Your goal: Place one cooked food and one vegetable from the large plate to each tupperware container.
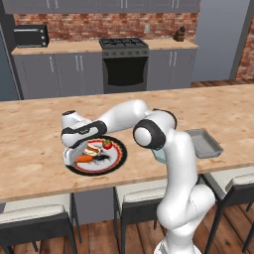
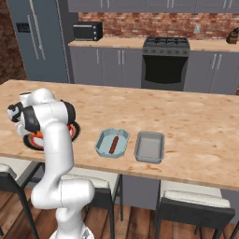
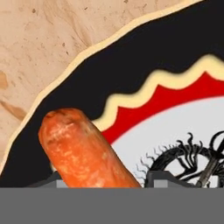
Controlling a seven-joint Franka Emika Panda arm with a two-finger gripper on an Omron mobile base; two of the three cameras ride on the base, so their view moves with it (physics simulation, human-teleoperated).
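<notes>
Orange carrot [image 3: 83, 151] lies between my half-closed fingers [image 3: 105, 180] on the large plate [image 3: 144, 57]; whether they clamp it I cannot tell, so I'd finish squeezing, then lift toward a tupperware container [image 2: 150, 147].

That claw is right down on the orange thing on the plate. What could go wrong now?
The claw stands astride one end of the carrot, not its middle, so the carrot could tip or slip out when lifted.

The carrot lies on the large plate beside other food; the claw might nudge those pieces.

One tupperware container already has a sausage; the carrot could land in the wrong tray.
</notes>
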